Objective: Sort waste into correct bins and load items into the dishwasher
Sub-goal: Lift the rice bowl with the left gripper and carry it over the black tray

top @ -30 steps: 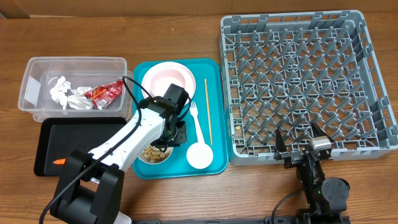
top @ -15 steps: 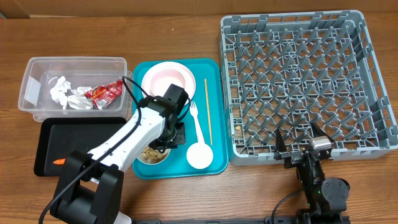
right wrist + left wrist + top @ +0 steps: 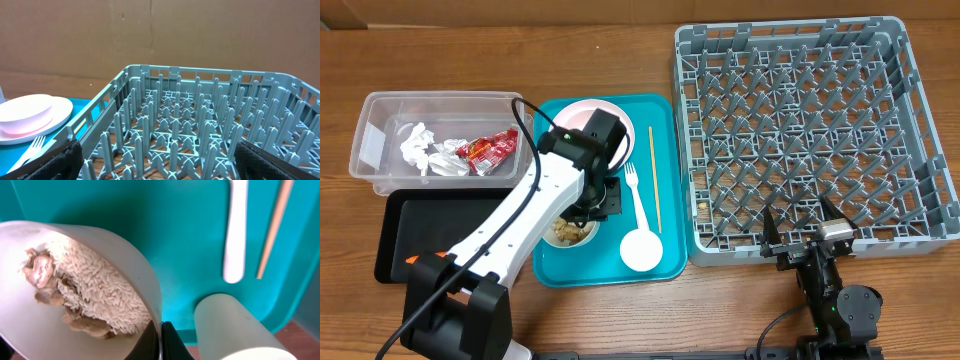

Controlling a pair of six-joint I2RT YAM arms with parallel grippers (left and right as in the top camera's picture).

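My left gripper (image 3: 597, 207) is shut on the rim of a white bowl (image 3: 570, 232) holding beige rice and food scraps (image 3: 95, 292), over the teal tray (image 3: 669, 205). The jaws pinch the rim in the left wrist view (image 3: 160, 341). A pink plate (image 3: 582, 118), white fork (image 3: 636, 192), wooden chopstick (image 3: 654, 180) and small white cup (image 3: 642, 250) lie on the teal tray. The clear tub (image 3: 380, 110) holds crumpled napkins (image 3: 423, 150) and a red wrapper (image 3: 490, 150). A carrot (image 3: 413, 260) lies in the black tray (image 3: 440, 225). My right gripper (image 3: 802, 235) is open at the near edge of the grey dish rack (image 3: 920, 130).
The rack (image 3: 200, 125) fills the right wrist view, with the plate (image 3: 30, 115) and fork (image 3: 27, 150) at its left. The cup (image 3: 235, 330) stands close beside the held bowl. The arm hides part of the plate.
My left arm has moved up from the teal tray, carrying the bowl with it and covering more of the pink plate. The right arm has not moved.
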